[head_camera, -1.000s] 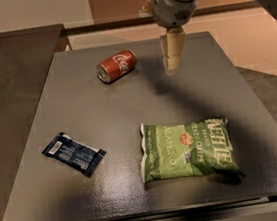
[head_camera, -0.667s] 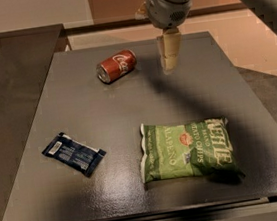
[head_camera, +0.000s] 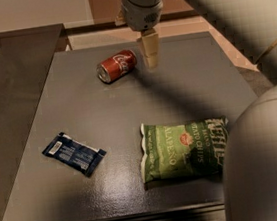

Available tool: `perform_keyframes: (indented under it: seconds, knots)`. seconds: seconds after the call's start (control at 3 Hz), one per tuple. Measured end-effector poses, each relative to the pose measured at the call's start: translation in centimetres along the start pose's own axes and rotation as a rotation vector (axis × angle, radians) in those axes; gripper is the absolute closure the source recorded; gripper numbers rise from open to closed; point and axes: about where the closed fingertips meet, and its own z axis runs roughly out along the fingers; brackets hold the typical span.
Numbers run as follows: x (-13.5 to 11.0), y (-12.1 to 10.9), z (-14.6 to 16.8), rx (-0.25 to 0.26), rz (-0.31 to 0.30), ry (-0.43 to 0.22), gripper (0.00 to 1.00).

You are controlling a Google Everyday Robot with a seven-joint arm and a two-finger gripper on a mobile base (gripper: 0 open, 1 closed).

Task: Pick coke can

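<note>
Gripper (head_camera: 152,63) poised beside the toppled coke can (head_camera: 117,66); nothing in hand

I see the gripper hanging over the far end of the dark grey table (head_camera: 187,94); how far open, I cannot tell; the can lies on its side just to the view's left of it, long axis slanting near-left to far-right; green chip bag (head_camera: 183,150) and blue packet (head_camera: 74,153) sit well apart; tan floor beyond.

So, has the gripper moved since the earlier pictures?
Yes. The gripper has shifted sideways toward the coke can, which has not moved, and hangs beside it.
</note>
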Motion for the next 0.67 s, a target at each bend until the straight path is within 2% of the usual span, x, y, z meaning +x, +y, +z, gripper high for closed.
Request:
perform_keyframes:
  seconds: [0.67]
  knots:
    - [-3.1,-2.5,2.4,-0.037,-0.116,0.059,0.0]
